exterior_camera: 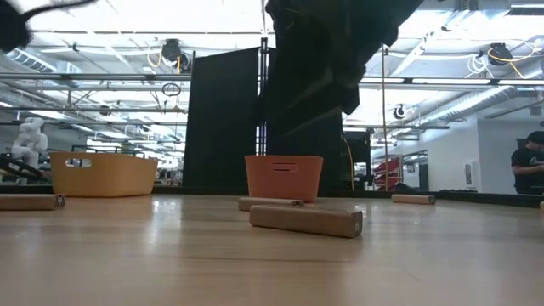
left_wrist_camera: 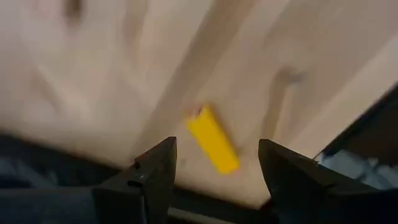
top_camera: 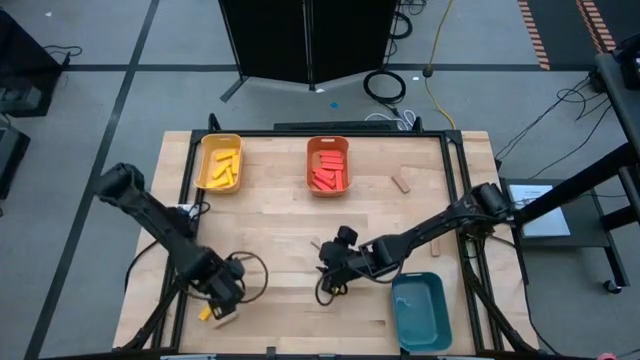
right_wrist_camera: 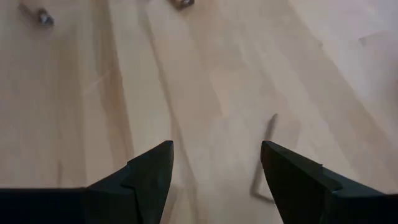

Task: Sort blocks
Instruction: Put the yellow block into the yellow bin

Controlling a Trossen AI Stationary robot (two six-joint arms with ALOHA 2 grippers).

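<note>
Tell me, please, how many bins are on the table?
3: a yellow bin at the far left, an orange bin at the far middle, and a teal bin at the near right edge. None seems hidden.

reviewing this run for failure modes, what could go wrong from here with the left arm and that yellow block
1. The yellow block lies close to the table's near edge, so a nudge from the open left gripper could push it off.
2. It sits at a slant between the fingers, so closing may twist it instead of gripping it squarely.
3. The yellow bin is at the far side, a long carry during which a weak grip might slip.
</note>
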